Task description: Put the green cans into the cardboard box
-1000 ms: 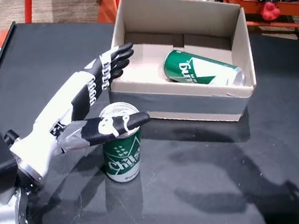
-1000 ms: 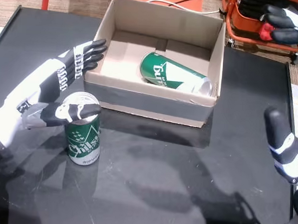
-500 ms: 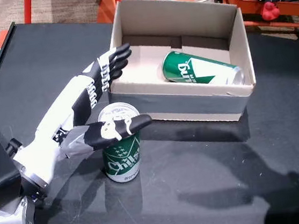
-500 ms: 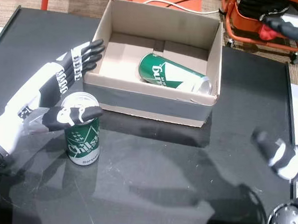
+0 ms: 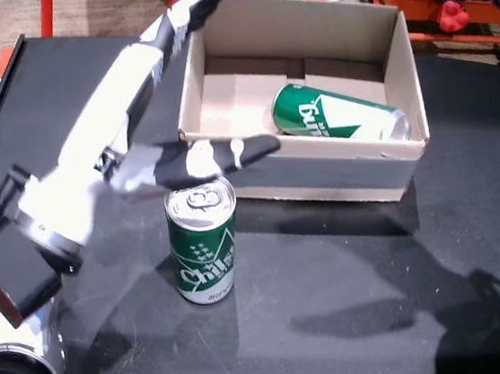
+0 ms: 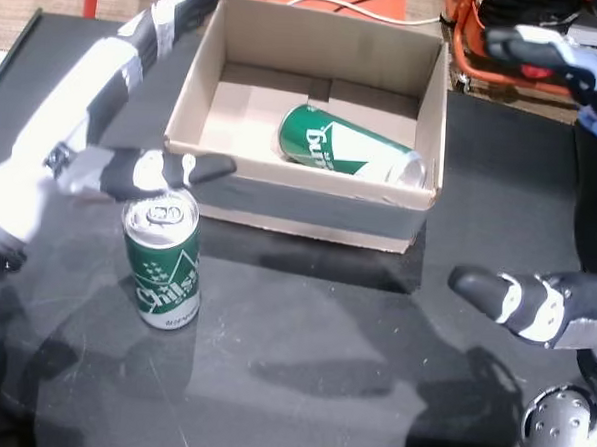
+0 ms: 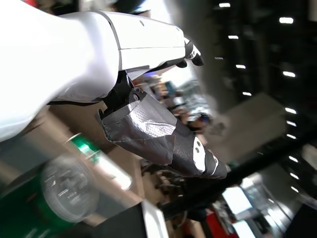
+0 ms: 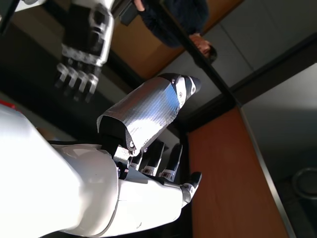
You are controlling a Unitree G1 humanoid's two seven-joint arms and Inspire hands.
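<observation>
Landmark: cardboard box (image 5: 303, 18) (image 6: 319, 29), open-topped, on a black table (image 5: 353, 301) (image 6: 301, 374).

One green can (image 5: 339, 114) (image 6: 351, 146) lies on its side inside the box, toward the near wall, bottom end pointing to the box's right wall. Seen in both head views.

A second green can (image 5: 204, 242) (image 6: 160, 260) stands upright on the table, outside the box, just in front of its near-left corner. Not touched by anything.

Left hand (image 5: 141, 100) (image 6: 115, 94): raised over the box's left wall, fingers straight and spread away from the thumb, holding nothing. Fingertips reach past the box's far-left corner; thumb (image 5: 219, 156) (image 6: 156, 173) sticks out sideways above the upright can, in front of the box's near wall. Motion blur in both head views.

Left wrist view: same hand (image 7: 143, 84) from below, thumb wide of the palm; the upright can's top (image 7: 67, 191) is a blur under it, and the can in the box a green smear beyond. Room lights behind.

Right hand (image 6: 553, 247): one head view shows it, well to the right of the box, thumb low over the table, fingers high near the box's far-right corner, wide apart, empty. The other head view catches only dark scraps at its right edge.

Right wrist view: right hand (image 8: 143, 163), thumb clear of the fingers; no can, no box, only ceiling, a person's sleeve and another robot hand at top.
</observation>
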